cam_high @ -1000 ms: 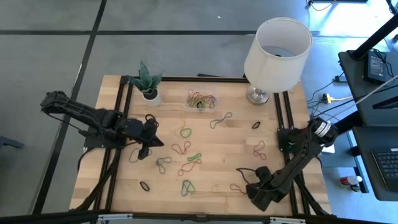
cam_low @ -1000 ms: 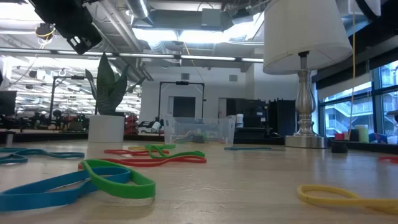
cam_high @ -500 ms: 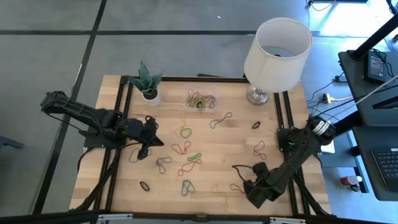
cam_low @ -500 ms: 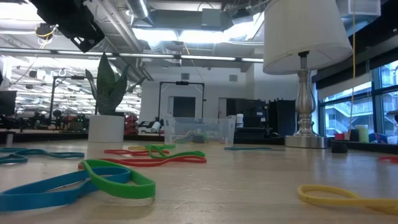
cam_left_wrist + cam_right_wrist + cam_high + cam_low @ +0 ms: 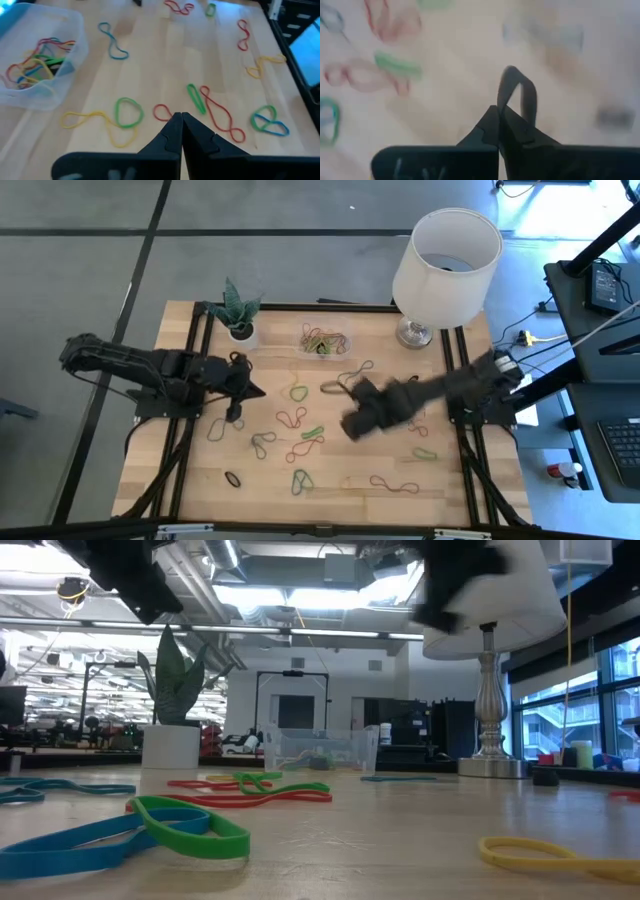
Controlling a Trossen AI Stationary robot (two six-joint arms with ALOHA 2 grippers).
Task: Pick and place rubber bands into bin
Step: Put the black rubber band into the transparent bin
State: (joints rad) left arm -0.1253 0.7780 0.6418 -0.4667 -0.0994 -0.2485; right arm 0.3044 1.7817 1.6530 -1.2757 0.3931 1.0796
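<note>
Many coloured rubber bands lie flat on the wooden table, among them a green loop [image 5: 299, 392] and a red one [image 5: 291, 418]. The clear bin [image 5: 322, 340] stands at the far middle with several bands in it, and also shows in the left wrist view [image 5: 30, 65]. My right gripper [image 5: 338, 388] is over the table's middle, raised and blurred, shut on a black rubber band [image 5: 517, 90]. My left gripper [image 5: 180, 117] hangs shut above the bands at the left middle [image 5: 258, 392], holding nothing. My right gripper pinches the black rubber band between its two fingertips [image 5: 495, 117]. The band's free loop [image 5: 519, 82] sticks out past the tips. The fingers reach from the table's right toward its middle. The band is lifted clear of the table.
A lamp with a white shade [image 5: 445, 255] and a metal base [image 5: 415, 332] stands at the far right. A small plant in a white pot [image 5: 240, 330] stands at the far left. Black frame rails [image 5: 200, 380] run along both sides of the table.
My right gripper has risen from the near right of the table and swung fast toward the middle, carrying the black band. My left gripper has shifted a little toward the far edge.
</note>
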